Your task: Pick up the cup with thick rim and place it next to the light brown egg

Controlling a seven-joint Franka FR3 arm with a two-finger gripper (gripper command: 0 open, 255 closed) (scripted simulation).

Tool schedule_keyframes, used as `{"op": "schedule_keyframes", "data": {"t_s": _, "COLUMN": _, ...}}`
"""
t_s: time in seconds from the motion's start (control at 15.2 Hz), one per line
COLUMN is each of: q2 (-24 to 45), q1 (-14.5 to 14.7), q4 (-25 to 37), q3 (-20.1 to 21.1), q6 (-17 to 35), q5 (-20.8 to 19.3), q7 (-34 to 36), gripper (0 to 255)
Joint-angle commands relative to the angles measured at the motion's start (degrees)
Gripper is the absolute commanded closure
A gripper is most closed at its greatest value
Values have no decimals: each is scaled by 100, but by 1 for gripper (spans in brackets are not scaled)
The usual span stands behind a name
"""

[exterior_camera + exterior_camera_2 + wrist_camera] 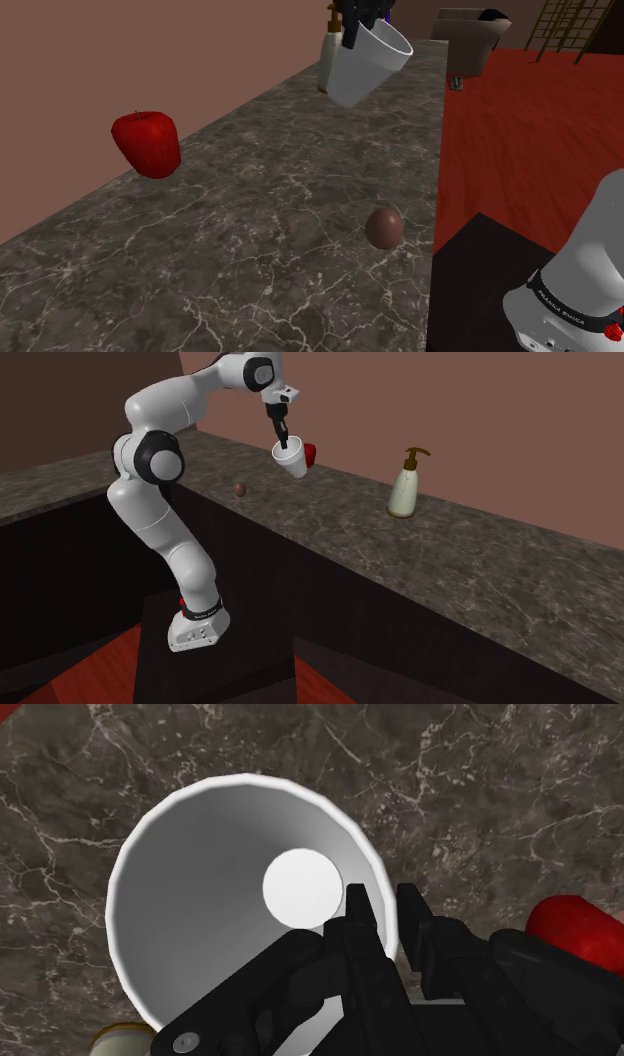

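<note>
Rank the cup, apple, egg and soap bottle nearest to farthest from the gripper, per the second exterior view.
1. White cup, clasped by the gripper.
2. Red apple by the wall.
3. Brown egg at the view's left.
4. Soap bottle, far right along the counter.

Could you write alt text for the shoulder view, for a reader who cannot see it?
A black end effector grips a white cup by its rim and holds it tilted above a dark marbled counter. A brown egg lies on the counter nearer the camera, and a red apple sits toward the view's left.
</note>
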Motion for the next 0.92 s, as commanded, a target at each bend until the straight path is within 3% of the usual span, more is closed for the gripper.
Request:
{"op": "schedule_keyframes", "data": {"t_s": 0.0, "q2": 198, "q1": 94, "q4": 228, "q3": 232, "q6": -9, "q5": -49, "q7": 336, "gripper": 255}}
{"op": "schedule_keyframes", "data": {"t_s": 0.46, "q2": 981, "q1": 467, "q4": 1072, "q3": 982, "q6": -74, "q5": -388, "q7": 1437, "gripper": 255}}
{"op": "schedule_keyframes", "data": {"t_s": 0.86, "q2": 2033, "q1": 1011, "q4": 2255, "q3": 1584, "q6": -339, "q5": -1035, "q7": 2436, "gripper": 255}}
